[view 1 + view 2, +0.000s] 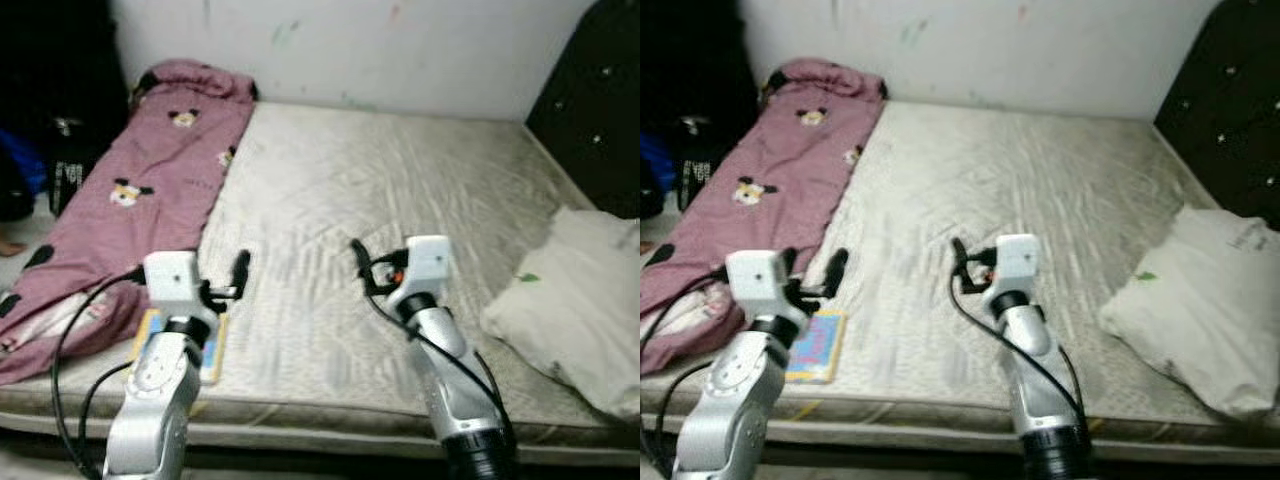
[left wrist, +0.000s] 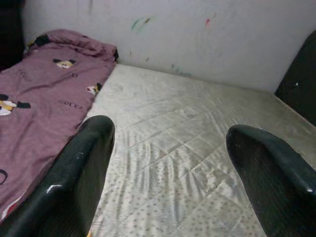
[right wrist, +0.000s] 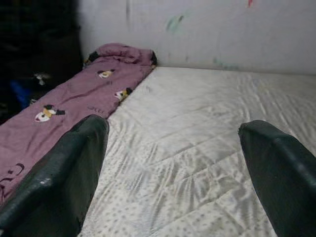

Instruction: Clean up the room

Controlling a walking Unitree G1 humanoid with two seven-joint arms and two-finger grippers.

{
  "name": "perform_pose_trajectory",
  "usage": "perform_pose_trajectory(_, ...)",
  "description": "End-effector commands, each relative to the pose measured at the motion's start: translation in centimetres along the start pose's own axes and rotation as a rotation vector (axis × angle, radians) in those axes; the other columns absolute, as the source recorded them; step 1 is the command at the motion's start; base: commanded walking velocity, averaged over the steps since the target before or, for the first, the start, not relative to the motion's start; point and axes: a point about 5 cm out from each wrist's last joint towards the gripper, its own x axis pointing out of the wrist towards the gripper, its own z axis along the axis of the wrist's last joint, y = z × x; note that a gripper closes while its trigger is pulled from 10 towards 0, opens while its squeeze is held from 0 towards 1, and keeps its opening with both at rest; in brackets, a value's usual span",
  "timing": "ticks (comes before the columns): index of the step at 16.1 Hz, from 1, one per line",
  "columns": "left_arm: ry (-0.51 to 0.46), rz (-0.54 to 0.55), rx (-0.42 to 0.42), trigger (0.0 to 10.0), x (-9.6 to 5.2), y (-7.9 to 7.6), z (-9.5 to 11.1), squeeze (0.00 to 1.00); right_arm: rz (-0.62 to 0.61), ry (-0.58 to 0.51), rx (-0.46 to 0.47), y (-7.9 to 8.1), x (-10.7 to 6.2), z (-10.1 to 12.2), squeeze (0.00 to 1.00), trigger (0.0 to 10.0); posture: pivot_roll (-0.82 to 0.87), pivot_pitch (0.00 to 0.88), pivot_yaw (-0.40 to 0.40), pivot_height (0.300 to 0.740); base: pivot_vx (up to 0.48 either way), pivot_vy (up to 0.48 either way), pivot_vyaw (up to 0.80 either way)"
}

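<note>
A: Item one, nearest. What sits at the front edge of the bed?

B: Flat rectangular picture book with a yellow border and pink-blue cover, at seven o'clock on the bare quilted off-white mattress. Long axis runs six to twelve, roughly square to the front edge; it lies flat, just beside the blanket's hem, partly under the left arm.

A: Grippers?

B: Left gripper: fingers spread wide, nothing between them, hovering high above the mattress, beyond the book. Right gripper: also wide open and empty, over the mattress at six o'clock, well apart from any item.

A: Middle and far entries?

B: Crumpled white pillow at four o'clock, against the dark padded headboard. Mauve cartoon-print fleece blanket, a long strip from eight to eleven o'clock, its long axis front to back, bunched at the far end by the scribbled white wall. Dark bags on the floor at ten o'clock, too dim to identify.

A: The step in hand?

B: Probably picking up the book. The left gripper should draw back toward six, tip down and close across the short width near an edge; a flat cover on soft bedding may slide, so press lightly first.
</note>
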Motion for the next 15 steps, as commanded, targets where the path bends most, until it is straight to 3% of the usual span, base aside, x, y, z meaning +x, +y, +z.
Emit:
perform_pose_trajectory(1, 0.012, -0.019, -0.008, 10.0, 0.18, -0.7, -0.19, 0.0, -0.03, 0.004, -0.009, -0.96, -0.04, 0.1, 0.0, 10.0, 0.05, 0.0, -0.046, 0.74, 0.0, -0.322, 0.0)
perform_pose_trajectory(15, 0.014, -0.02, -0.013, 10.0, 0.31, -0.9, -0.24, 0.0, -0.03, 0.01, -0.019, -1.13, 0.03, 0.06, 0.0, 10.0, 0.04, 0.0, -0.051, 0.74, 0.0, -0.321, -0.04)
